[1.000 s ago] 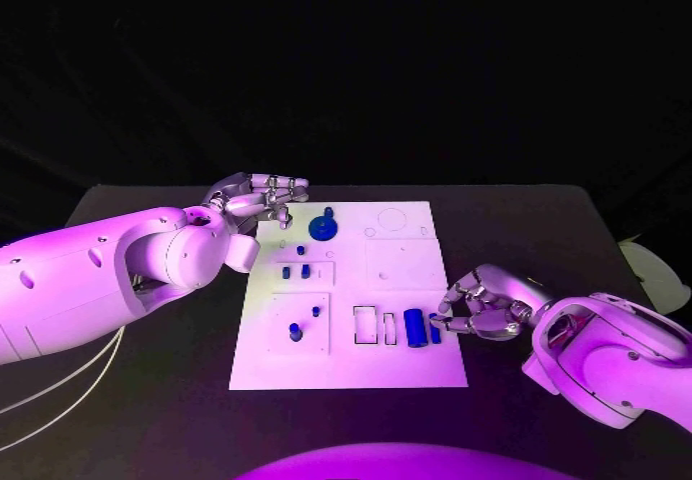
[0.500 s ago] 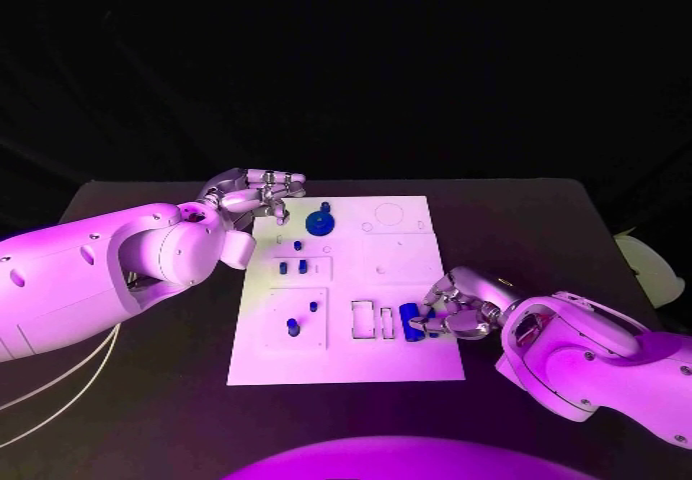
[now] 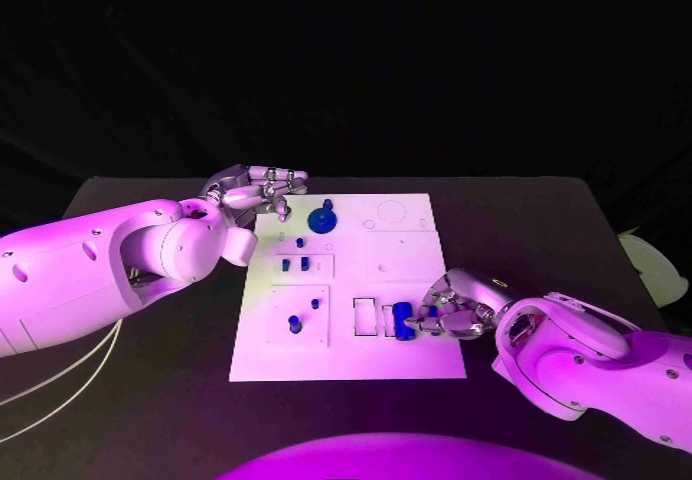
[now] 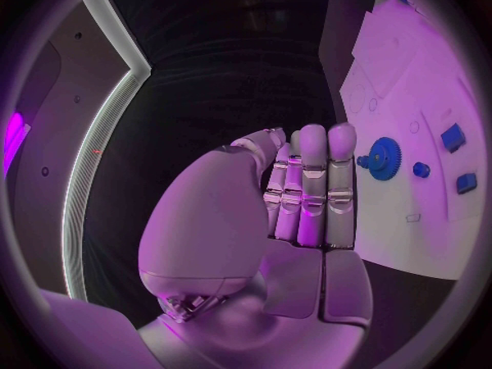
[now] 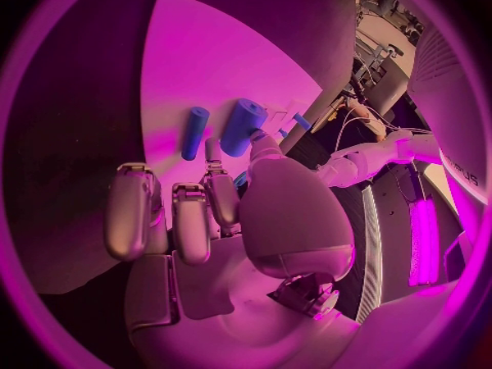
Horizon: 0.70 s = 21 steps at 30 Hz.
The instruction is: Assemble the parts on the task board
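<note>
The white task board [image 3: 418, 350] lies mid-table. A blue gear [image 3: 322, 222] [image 4: 384, 157] sits near its far edge, with small blue pieces [image 3: 294, 266] below it. A thick blue cylinder [image 3: 405, 320] [image 5: 243, 125] and a thin blue peg [image 3: 431, 322] [image 5: 193, 131] lie side by side at the board's right edge. My right hand [image 3: 454, 308] [image 5: 205, 213] is curled there, thumb tip at the cylinder's end and one fingertip by the peg; nothing is lifted. My left hand [image 3: 257, 190] [image 4: 307, 189] hovers at the board's far left corner, fingers curled in on nothing.
Two empty rectangular slots [image 3: 365, 316] lie just left of the cylinder. More small blue pieces [image 3: 294, 324] stand in the board's near left panel. A pale object [image 3: 652, 270] sits at the table's right edge.
My right hand has moved left onto the board's right edge, up against the cylinder and peg. The left hand has hardly moved.
</note>
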Available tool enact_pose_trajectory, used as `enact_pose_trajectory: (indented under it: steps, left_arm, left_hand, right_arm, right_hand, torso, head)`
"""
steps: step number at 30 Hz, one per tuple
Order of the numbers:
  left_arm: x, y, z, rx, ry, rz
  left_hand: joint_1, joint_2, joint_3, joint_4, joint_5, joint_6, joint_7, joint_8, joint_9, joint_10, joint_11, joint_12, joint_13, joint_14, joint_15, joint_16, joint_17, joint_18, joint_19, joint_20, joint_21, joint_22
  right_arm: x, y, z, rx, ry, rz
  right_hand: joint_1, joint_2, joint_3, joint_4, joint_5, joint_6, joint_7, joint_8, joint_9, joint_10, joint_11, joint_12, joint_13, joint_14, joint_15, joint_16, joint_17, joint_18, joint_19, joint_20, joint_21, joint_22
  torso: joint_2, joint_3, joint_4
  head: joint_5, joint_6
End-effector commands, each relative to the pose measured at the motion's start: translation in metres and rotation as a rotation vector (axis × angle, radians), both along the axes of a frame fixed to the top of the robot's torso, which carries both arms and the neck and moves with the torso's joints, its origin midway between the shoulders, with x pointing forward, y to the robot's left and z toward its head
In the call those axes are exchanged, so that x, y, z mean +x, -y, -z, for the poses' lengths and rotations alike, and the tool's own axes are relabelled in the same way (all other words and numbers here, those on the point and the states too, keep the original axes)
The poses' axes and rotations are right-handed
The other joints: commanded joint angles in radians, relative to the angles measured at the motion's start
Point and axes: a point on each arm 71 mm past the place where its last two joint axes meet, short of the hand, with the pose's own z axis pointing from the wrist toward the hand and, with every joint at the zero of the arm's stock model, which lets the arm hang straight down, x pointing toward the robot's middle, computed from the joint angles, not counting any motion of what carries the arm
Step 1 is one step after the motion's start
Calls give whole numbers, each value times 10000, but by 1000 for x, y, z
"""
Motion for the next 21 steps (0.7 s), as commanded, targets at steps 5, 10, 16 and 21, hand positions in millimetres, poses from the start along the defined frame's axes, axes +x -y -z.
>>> enact_pose_trajectory:
  steps: [5, 10, 16, 21]
  left_arm:
    - [-1, 2, -1, -120, -1, 244]
    - [-1, 2, -1, -112, -25, 247]
    - [-1, 2, -1, -107, -42, 253]
    - [-1, 2, -1, -107, -50, 260]
  left_hand:
    - [-99, -9, -53, 17, -20, -3, 22, 3, -10, -69, -14, 47, 2, -53, 27, -52, -16, 56, -67, 34, -69, -12]
    - [-117, 1, -57, 29, -18, -6, 22, 3, -12, -75, -12, 51, 1, -56, 29, -53, -18, 57, -69, 37, -79, -18]
    - [-117, 1, -57, 29, -18, -6, 22, 3, -12, -75, -12, 51, 1, -56, 29, -53, -18, 57, -69, 37, -79, -18]
    - [-117, 1, -57, 29, -18, -6, 22, 3, -12, -75, -12, 51, 1, -56, 29, -53, -18, 57, -69, 37, -79, -18]
  right_arm:
    - [-3, -9, 6, -631, 196, -489]
    - [-3, -13, 9, -650, 157, -532]
    - [-3, -14, 11, -714, 108, -560]
    - [-2, -15, 12, -891, 46, -625]
  right_hand:
    - [-234, -8, -190, 6, -299, -13, -80, 72, 141, 61, -46, 47, 127, 786, -79, 58, 1287, -120, 133, -62, -17, 1756]
    - [-285, -15, -245, 8, -437, -8, -91, 104, 206, 79, -52, 72, 162, 794, -84, 75, 1328, -123, 140, -67, -7, 1765]
    - [-290, -28, -258, 4, -448, 6, -98, 120, 227, 92, -57, 95, 185, 801, -86, 90, 1360, -129, 151, -68, 23, 1776]
    - [-157, -133, -285, -17, -385, 2, -109, 153, 302, 91, -68, 89, 196, 803, -96, 94, 1369, -127, 149, -76, 5, 1778]
  torso:
    - [5, -2, 8]
    - [-2, -7, -8]
    - [0, -5, -7]
    - [0, -6, -4]
  head:
    - [-31, -19]
    - [-27, -29]
    - [-33, -20]
    - [-15, -19]
